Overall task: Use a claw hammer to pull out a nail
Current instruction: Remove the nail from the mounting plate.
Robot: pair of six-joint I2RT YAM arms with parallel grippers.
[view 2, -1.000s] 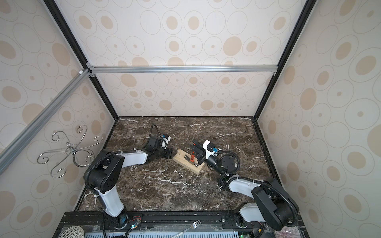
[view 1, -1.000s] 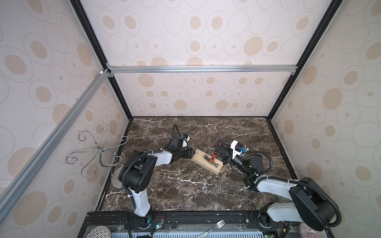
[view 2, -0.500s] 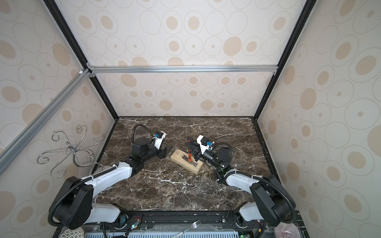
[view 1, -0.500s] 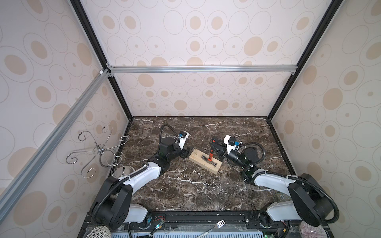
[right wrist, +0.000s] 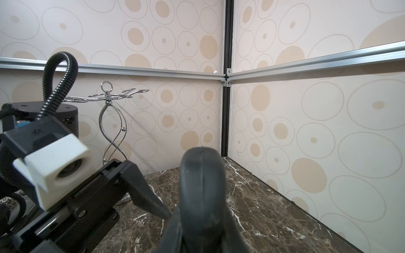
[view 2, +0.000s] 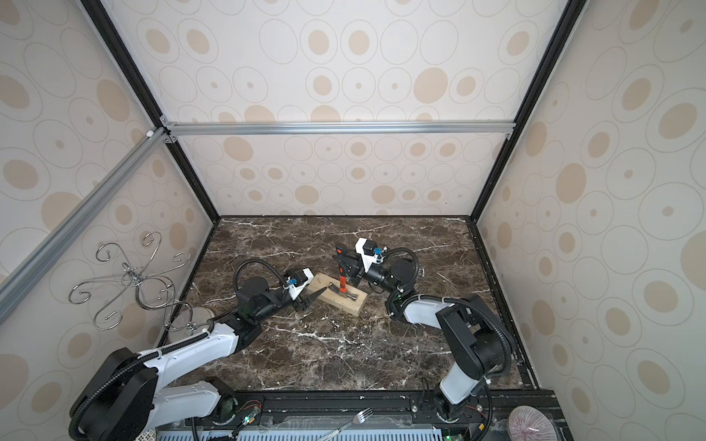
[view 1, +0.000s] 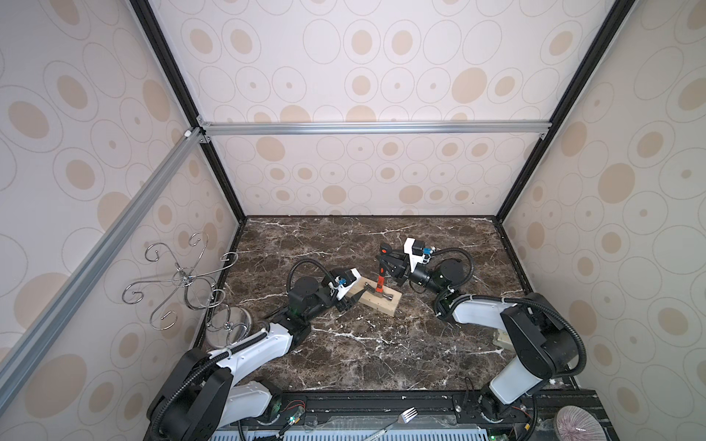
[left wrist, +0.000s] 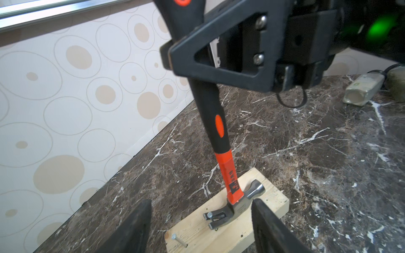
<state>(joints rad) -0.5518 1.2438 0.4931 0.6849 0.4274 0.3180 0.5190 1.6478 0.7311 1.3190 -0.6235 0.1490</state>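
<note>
— Where is the claw hammer (left wrist: 228, 175) at this moment?

— It stands nearly upright on the wooden block (view 1: 378, 299), head down, the handle leaning a little. The block lies on the dark marble tabletop (view 1: 382, 343), about midway between its left and right edges and somewhat toward the far edge. My right end effector (view 1: 387, 263) is clenched around the black upper part of the handle; the orange-red part runs below the grip down to the steel head.

— And the claw?

— In the left wrist view the forked claw rests flat on the block with a nail (left wrist: 210, 215) caught between its two prongs. A second nail (left wrist: 178, 239) sticks out of the wood at a slant, near the block's corner closest to my left arm, apart from the hammer.

— Your other end effector?

— My left end effector (view 1: 353, 299) hangs released at the block's left end, its fingers (left wrist: 135, 227) spread and grasping nothing. In the wrist view they frame the hammer head from either side; whether they touch the block I cannot tell.

— Anything else around?

— A chrome wire stand (view 1: 183, 280) at the tabletop's left edge, and a fork (view 1: 405, 415) on the front rail.
</note>
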